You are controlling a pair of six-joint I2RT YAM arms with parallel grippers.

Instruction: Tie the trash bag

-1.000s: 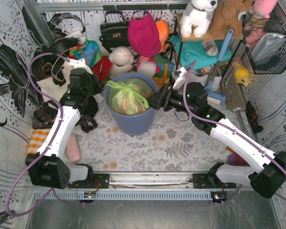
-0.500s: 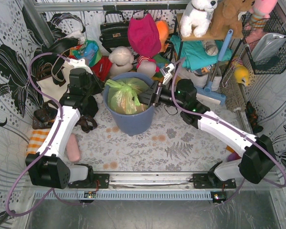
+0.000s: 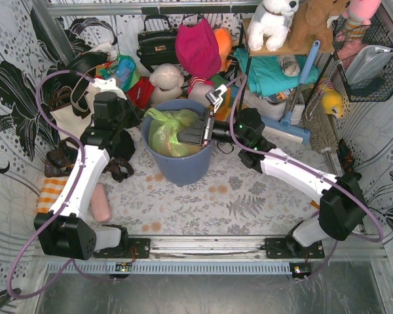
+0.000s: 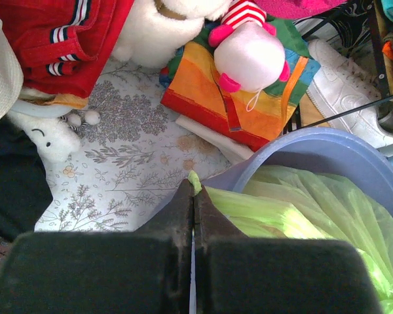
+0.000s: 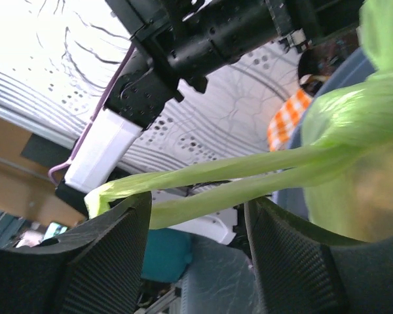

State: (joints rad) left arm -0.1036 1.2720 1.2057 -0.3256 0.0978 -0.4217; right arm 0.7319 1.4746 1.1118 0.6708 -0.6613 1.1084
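Note:
The light-green trash bag (image 3: 169,133) sits inside the blue-grey bin (image 3: 181,171), with orange-tan paper showing through the film. My left gripper (image 3: 143,118) is at the bin's left rim, shut on a twisted green ear of the bag (image 4: 195,178). In the left wrist view the bag (image 4: 314,209) fills the bin (image 4: 314,145). My right gripper (image 3: 183,137) reaches over the bin from the right. In the right wrist view it (image 5: 196,219) is open, with two stretched green strands of the bag (image 5: 216,173) running between its jaws, and the bag's body (image 5: 363,124) lies at the right.
Plush toys (image 3: 167,82), a red-and-rainbow cloth (image 4: 249,111), a black handbag (image 3: 157,42) and a pink hat (image 3: 198,49) crowd behind the bin. A shelf rack (image 3: 295,59) stands at the back right. A pink object (image 3: 101,203) and an orange checked cloth (image 3: 51,191) lie at the left.
My right arm has swung left from the bin's right side to over the bag, and the bag's strands now run between its jaws. The left arm has hardly moved.

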